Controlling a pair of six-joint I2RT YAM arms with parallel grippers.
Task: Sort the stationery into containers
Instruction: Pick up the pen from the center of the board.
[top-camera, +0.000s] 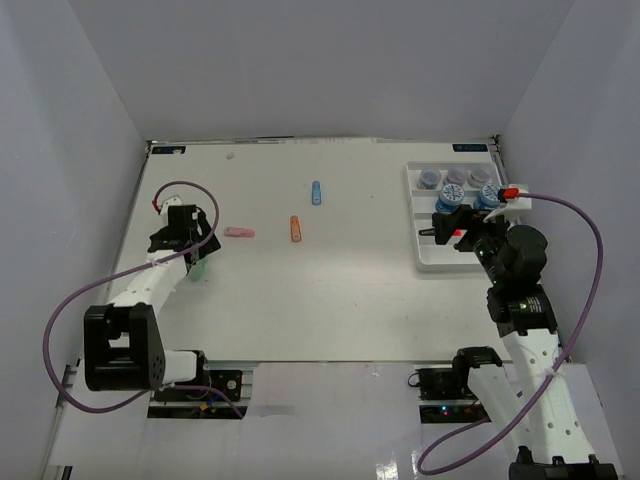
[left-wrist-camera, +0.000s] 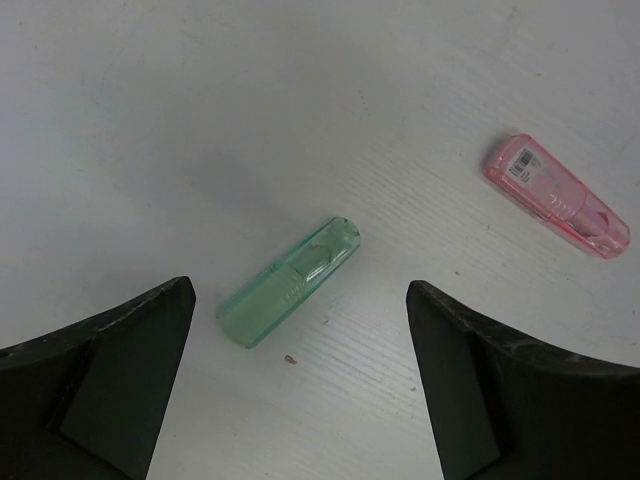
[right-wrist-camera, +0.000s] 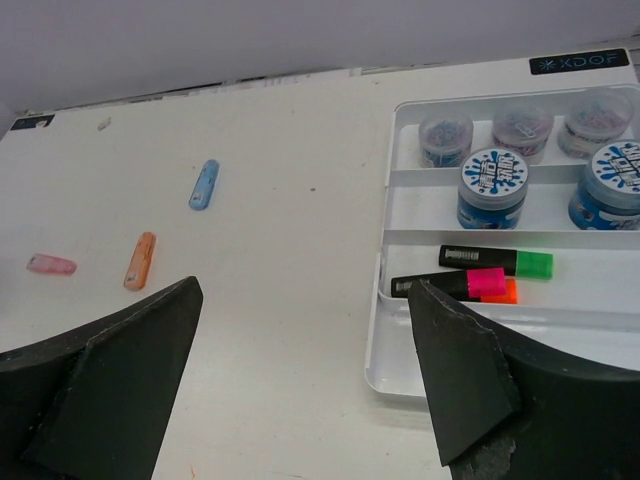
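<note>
White table (top-camera: 330, 290), grey walls on three sides.

Top view: tray (top-camera: 425, 262) sits at the far right of the table. Grey-lidded jars (top-camera: 455, 177) fill its far section, blue jars (top-camera: 452, 198) the next one. Right gripper (top-camera: 468, 237) hangs over the tray's near half. Loose items left of the tray: blue highlighter (top-camera: 316, 192), orange highlighter (top-camera: 295, 228), and pink highlighter (top-camera: 238, 232) further left. Green highlighter (top-camera: 200, 268) is farthest from the tray, under the left gripper (top-camera: 200, 252).

Left wrist: left gripper (left-wrist-camera: 300, 390) has its fingers spread wide, holding nothing. Green highlighter (left-wrist-camera: 290, 282) lies flat on the table between them, untouched. Pink highlighter (left-wrist-camera: 557, 196) is up-right of it, apart.

Right wrist: right gripper (right-wrist-camera: 300, 390) has its fingers apart, empty, just off the tray's (right-wrist-camera: 400, 375) near-left corner. Three grey-lidded jars (right-wrist-camera: 522, 125) in the far section, two blue jars (right-wrist-camera: 493, 187) in the second. Three black markers (right-wrist-camera: 450, 284) with green, pink and orange caps lie in the third. Blue (right-wrist-camera: 204, 184), orange (right-wrist-camera: 140, 260) and pink (right-wrist-camera: 51, 264) highlighters lie left of the tray, well apart from it.
</note>
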